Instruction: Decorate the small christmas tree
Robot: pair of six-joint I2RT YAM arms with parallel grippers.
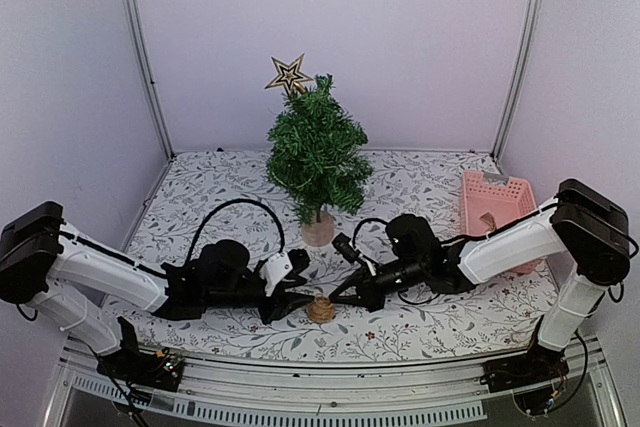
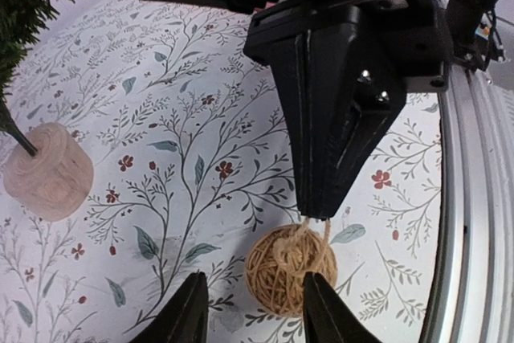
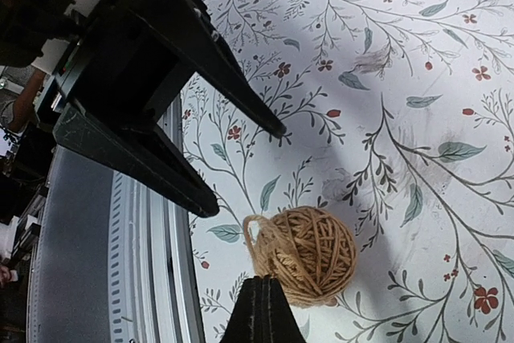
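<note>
The small christmas tree [image 1: 316,152] stands at mid-table on its wood disc base [image 1: 318,230], with a gold star [image 1: 289,74] by its top. A twine ball ornament [image 1: 321,309] sits low at the table in front of it. My right gripper [image 1: 337,297] is shut on the ball's twine loop [image 3: 259,238]; its closed tips show in the right wrist view [image 3: 263,299]. My left gripper [image 1: 300,293] is open, and its fingers flank the ball [image 2: 289,271] without touching it in the left wrist view [image 2: 253,280]. I cannot tell whether the ball is lifted.
A pink basket [image 1: 497,202] stands at the right with something tan inside. The tree base [image 2: 46,170] is a short way behind the grippers. The metal front rail [image 1: 330,387] runs just in front of the ball.
</note>
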